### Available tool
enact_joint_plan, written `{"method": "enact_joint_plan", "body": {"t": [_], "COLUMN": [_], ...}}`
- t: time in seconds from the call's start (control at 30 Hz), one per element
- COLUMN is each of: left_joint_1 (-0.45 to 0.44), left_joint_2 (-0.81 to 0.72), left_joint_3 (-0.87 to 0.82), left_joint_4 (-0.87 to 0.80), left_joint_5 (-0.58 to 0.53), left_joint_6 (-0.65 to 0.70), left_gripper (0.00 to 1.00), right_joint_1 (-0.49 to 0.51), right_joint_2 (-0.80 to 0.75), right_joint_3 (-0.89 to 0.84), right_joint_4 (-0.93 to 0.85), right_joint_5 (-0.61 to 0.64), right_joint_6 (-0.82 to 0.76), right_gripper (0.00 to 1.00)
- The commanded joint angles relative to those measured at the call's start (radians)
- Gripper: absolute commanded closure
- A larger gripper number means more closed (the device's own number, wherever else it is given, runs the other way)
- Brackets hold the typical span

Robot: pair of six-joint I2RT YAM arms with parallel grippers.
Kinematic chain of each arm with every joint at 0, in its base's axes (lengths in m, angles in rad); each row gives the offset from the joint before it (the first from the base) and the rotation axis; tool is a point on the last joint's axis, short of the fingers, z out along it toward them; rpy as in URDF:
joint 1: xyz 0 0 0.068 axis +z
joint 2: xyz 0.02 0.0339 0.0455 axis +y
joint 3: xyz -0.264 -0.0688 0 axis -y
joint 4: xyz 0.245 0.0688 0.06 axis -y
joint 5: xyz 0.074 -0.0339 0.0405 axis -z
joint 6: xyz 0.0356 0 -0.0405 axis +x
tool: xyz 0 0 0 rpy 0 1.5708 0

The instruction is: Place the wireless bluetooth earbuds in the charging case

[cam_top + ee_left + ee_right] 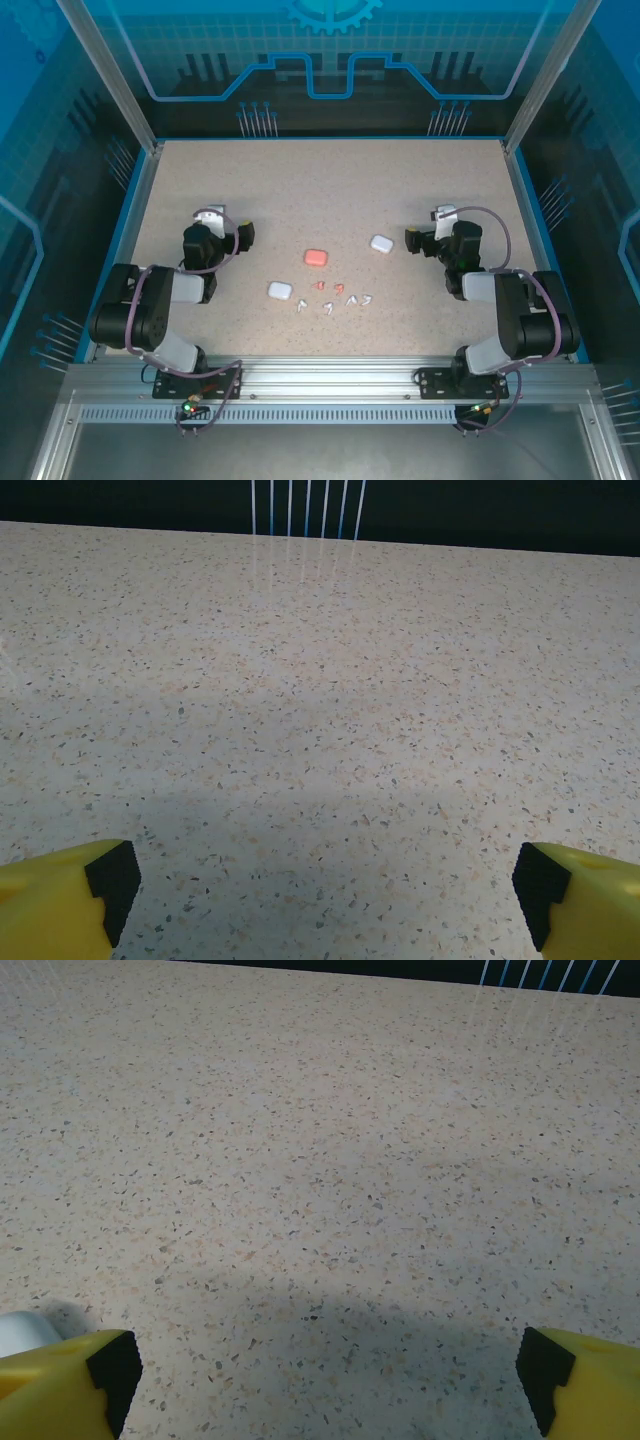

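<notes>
Earbuds (352, 298), seemingly, left of right gripper (412, 238)

Charging cases (381, 243), quantity three: two white cases (279, 290) and one salmon-red case (316, 257). Earbuds (352, 299), quantity six — four white earbuds (328, 308) and two salmon-red earbuds (339, 284). Robot arms, quantity two — one left arm (150, 310) and one right arm (520, 315), each fitted with one gripper, so the left gripper (327, 882) and the right gripper (330, 1365) make two, with two yellow fingers (50, 900) apiece.
</notes>
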Motion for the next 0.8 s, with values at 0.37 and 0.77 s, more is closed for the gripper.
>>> {"method": "enact_joint_plan", "body": {"t": [0.37, 0.77], "left_joint_1": [0.006, 0.006], "left_joint_2": [-0.001, -0.001], "left_joint_3": [0.01, 0.011], "left_joint_4": [-0.001, -0.004], "left_joint_5": [-0.007, -0.006], "left_joint_6": [0.014, 0.012], "left_gripper": [0.01, 0.01], "right_joint_1": [0.022, 0.022], "right_joint_2": [0.011, 0.011], "right_joint_3": [0.023, 0.023], "right_joint_4": [0.032, 0.032], "right_joint_5": [0.026, 0.026], "right_joint_6": [-0.016, -0.015], "right_gripper": [0.0, 0.0]}}
